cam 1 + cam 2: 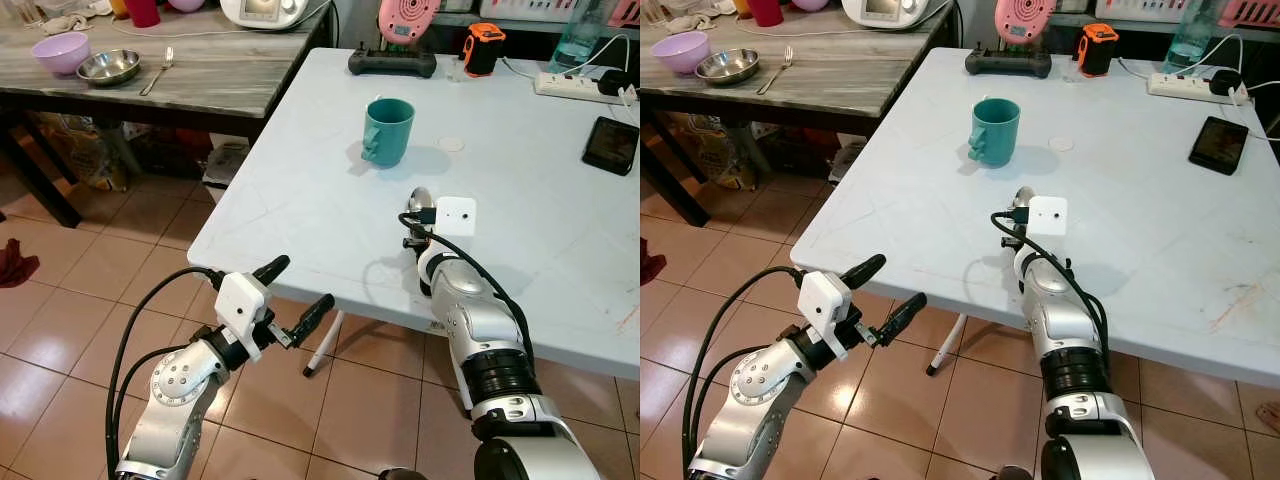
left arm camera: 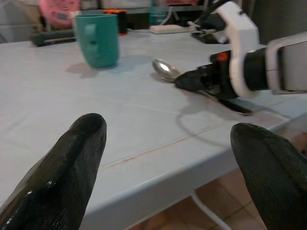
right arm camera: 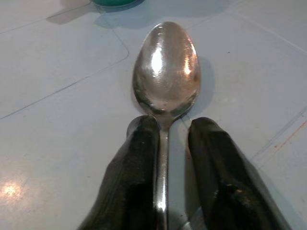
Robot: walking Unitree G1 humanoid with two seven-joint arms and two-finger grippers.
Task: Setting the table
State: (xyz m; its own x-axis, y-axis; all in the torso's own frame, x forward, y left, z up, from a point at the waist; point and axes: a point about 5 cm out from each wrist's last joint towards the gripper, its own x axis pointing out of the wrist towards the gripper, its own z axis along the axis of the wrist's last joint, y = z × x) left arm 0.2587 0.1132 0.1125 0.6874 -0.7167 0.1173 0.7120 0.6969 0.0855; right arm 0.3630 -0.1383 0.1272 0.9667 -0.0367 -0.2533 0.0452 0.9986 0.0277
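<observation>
The right gripper point(image 3: 168, 139) lies low over the pale blue table point(image 1: 520, 260), its two black fingers point(image 3: 134, 163) closed around the handle of a metal spoon point(image 3: 165, 72); one finger touches the handle, the other sits just beside it; the spoon's bowl faces up, sticking out past the fingertips and pointing toward a teal mug point(image 1: 388, 130), which stands upright a little further in on the table; the spoon seems to rest on the tabletop, though I cannot tell for sure; the left gripper point(image 1: 300, 295) hangs off the near edge of the table, above the tiled floor point(image 1: 80, 300), its fingers point(image 2: 72, 158) spread wide with nothing between them; further back on the same table sit a black phone point(image 1: 610, 145), a white power strip point(image 1: 572, 85) and an orange gadget point(image 1: 482, 48); on the grey wooden table point(image 1: 200, 80) to the left are a lilac bowl point(image 1: 60, 52), a steel dish point(image 1: 108, 66) and a fork point(image 1: 158, 70)
</observation>
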